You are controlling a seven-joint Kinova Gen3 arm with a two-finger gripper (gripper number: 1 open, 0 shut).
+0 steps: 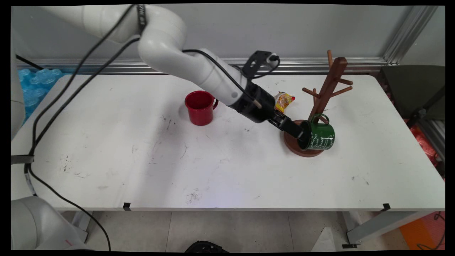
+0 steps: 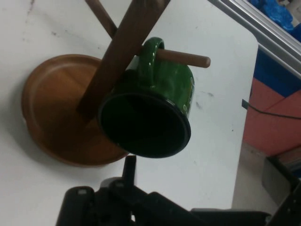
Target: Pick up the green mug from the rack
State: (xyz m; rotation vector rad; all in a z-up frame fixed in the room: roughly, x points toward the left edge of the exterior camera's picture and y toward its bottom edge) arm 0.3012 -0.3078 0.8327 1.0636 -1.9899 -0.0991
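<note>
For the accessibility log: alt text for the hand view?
A green mug hangs by its handle on a peg of a wooden mug tree, its dark opening facing the camera. The claw sits just below the rim, above a white table.

Two mugs (image 1: pixel 201 107), one rack (image 1: pixel 325 94), one packet (image 1: pixel 284 101).

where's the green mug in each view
Main view: the green mug is right of centre, hanging on its side by its handle from a low peg of the wooden mug tree, over the round base.
Hand view: the green mug fills the centre, its dark mouth facing the camera.
Shared landmark: the tree's round wooden base.
</note>
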